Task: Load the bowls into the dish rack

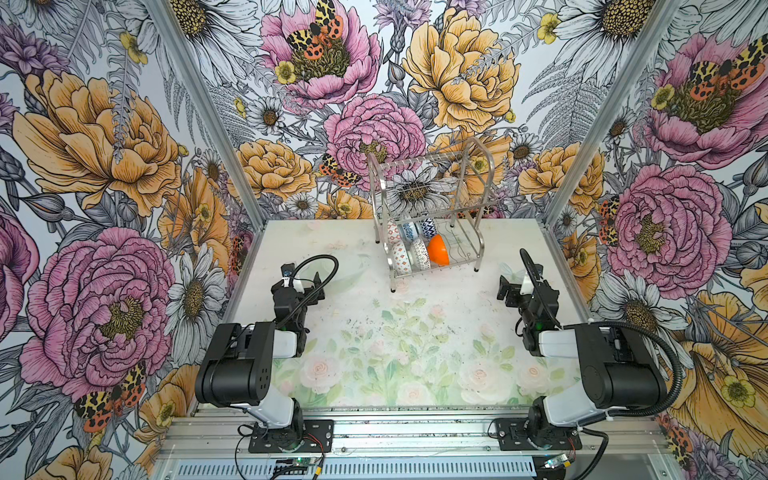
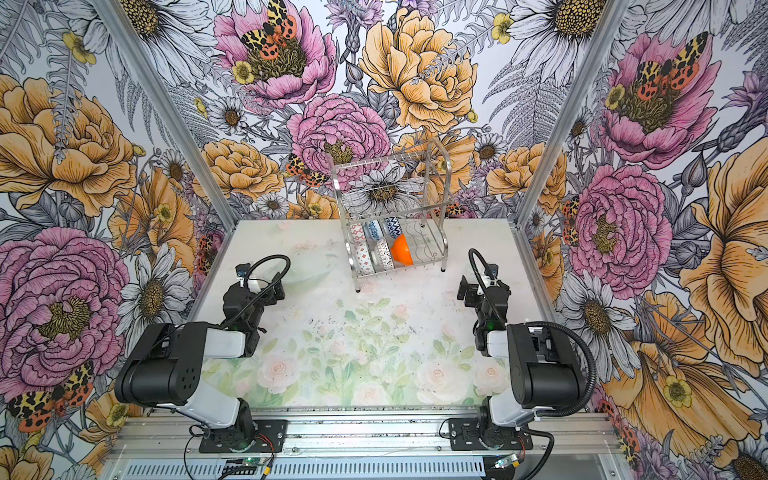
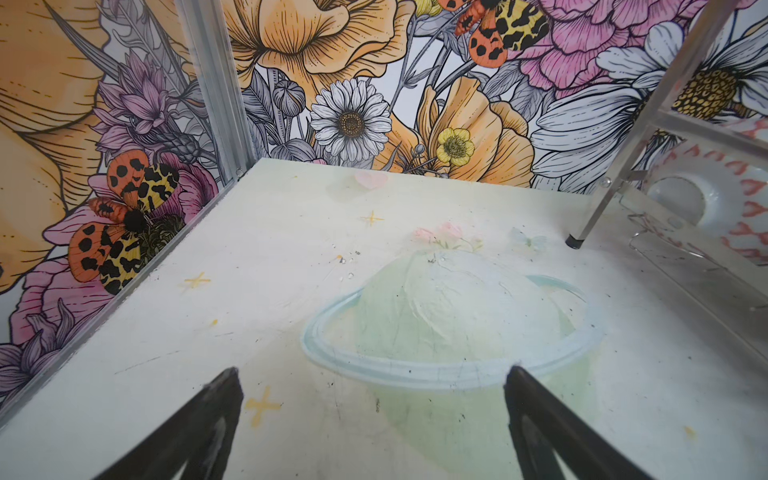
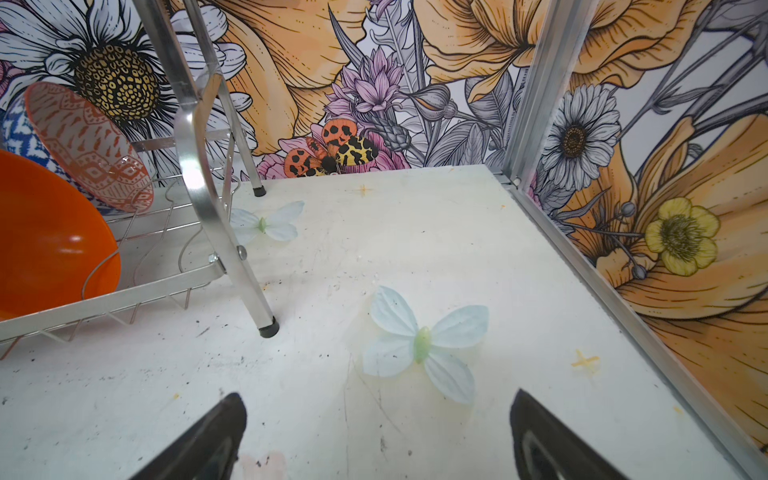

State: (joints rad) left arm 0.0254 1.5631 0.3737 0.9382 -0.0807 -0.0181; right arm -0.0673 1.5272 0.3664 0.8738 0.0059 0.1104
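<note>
Both arms sit folded at the near edge, and the bowls (image 1: 417, 245) are all in the dish rack (image 4: 195, 141): I judge loading done.
My left gripper (image 3: 374, 376) and right gripper (image 4: 376, 401) hover low over the bare table (image 1: 415, 332), jaws spread wide, holding and touching nothing. At far centre the bowls stand on edge in the rack's lower tier, orange bowl (image 1: 439, 250) rightmost. I see none loose, so the next move calls only for a check, no grasp.
</note>
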